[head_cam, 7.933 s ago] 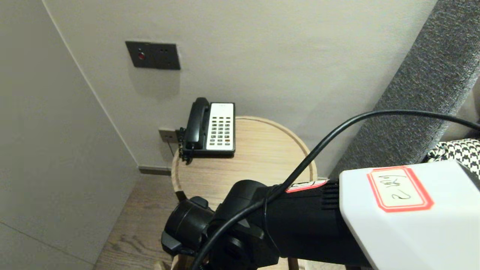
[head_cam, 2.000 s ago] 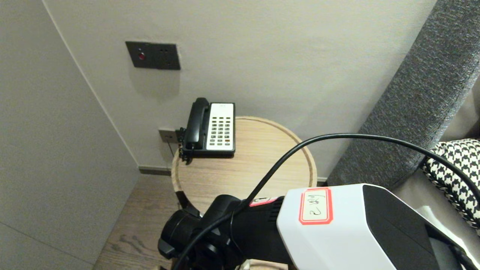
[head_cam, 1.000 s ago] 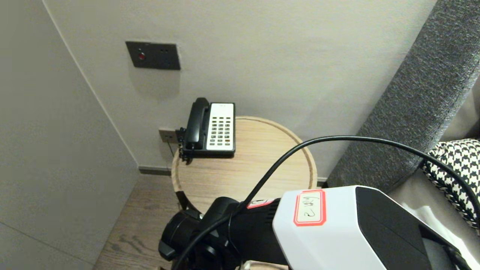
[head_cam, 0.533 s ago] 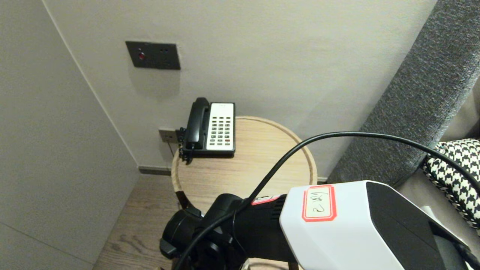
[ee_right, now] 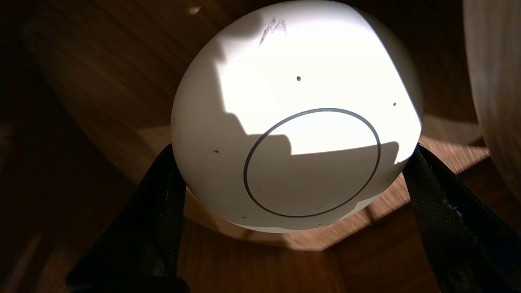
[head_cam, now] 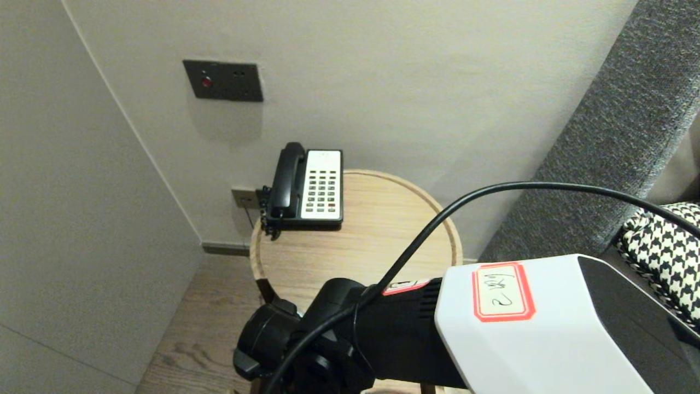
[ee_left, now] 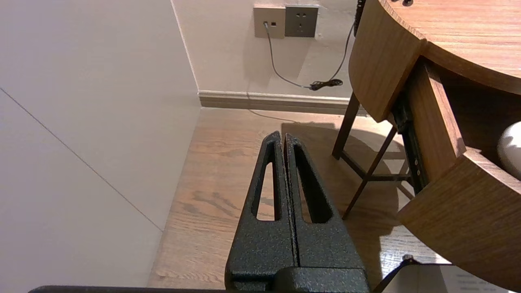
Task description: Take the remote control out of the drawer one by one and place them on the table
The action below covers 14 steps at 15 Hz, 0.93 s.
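My right gripper [ee_right: 291, 162] reaches down into a wooden drawer [ee_right: 101, 81], its two black fingers [ee_right: 163, 191] pressed against opposite sides of a white round object [ee_right: 293, 101] marked with a thin dark ring. From the left wrist view, part of that white round object [ee_left: 511, 148] shows inside the open drawer [ee_left: 447, 211] under the round wooden table [head_cam: 383, 230]. In the head view my right arm [head_cam: 519, 323] hides the drawer and the gripper. A black-and-white telephone [head_cam: 306, 186] sits at the table's far edge. My left gripper [ee_left: 283, 138] hangs shut over the wooden floor, left of the table.
A wall with a dark switch panel [head_cam: 222, 81] stands behind the table, and wall sockets [ee_left: 285, 20] with a cable sit low beside it. A grey upholstered panel [head_cam: 618, 137] and a houndstooth cushion [head_cam: 667, 241] are on the right. A wall closes the left side.
In the head view my right forearm has shifted leftwards and slightly down, its cable with it. The telephone, table and left gripper have not moved.
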Available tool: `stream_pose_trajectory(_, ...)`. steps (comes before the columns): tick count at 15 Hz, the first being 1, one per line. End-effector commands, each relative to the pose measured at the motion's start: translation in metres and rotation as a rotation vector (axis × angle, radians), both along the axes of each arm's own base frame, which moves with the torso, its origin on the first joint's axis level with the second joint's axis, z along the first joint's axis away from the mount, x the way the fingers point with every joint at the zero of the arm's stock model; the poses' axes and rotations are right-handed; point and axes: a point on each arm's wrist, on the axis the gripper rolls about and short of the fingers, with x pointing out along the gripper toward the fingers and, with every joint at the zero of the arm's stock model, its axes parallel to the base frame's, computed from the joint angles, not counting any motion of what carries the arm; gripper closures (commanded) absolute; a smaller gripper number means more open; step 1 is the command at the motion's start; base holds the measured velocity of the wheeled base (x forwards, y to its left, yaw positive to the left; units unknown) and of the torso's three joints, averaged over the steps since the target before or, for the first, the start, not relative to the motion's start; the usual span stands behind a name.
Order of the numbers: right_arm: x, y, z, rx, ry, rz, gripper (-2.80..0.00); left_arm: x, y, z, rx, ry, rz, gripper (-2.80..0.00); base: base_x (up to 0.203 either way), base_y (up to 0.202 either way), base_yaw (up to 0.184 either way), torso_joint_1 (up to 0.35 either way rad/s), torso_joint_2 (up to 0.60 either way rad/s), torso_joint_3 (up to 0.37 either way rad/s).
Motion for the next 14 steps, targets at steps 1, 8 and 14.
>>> stream_pose_trajectory(1,-0.008,-0.004,0.010,0.019,0.004,-0.013,0.00,0.000,0.000,0.000,0.001,0.000,0.001,0.00,0.000,0.000,0.000,0.000,0.00,0.000)
stream_pose_trajectory(8,-0.018,-0.010,0.022,0.075,0.049,-0.043,0.00,0.000,0.000,0.000,0.000,0.000,0.001,0.00,0.000,0.000,0.000,0.000,0.00,0.000)
stream_pose_trajectory(14,-0.021,-0.014,0.035,0.143,0.101,-0.072,0.00,0.000,0.000,0.000,0.001,0.000,0.000,0.00,0.000,0.000,0.000,0.000,0.00,0.000)
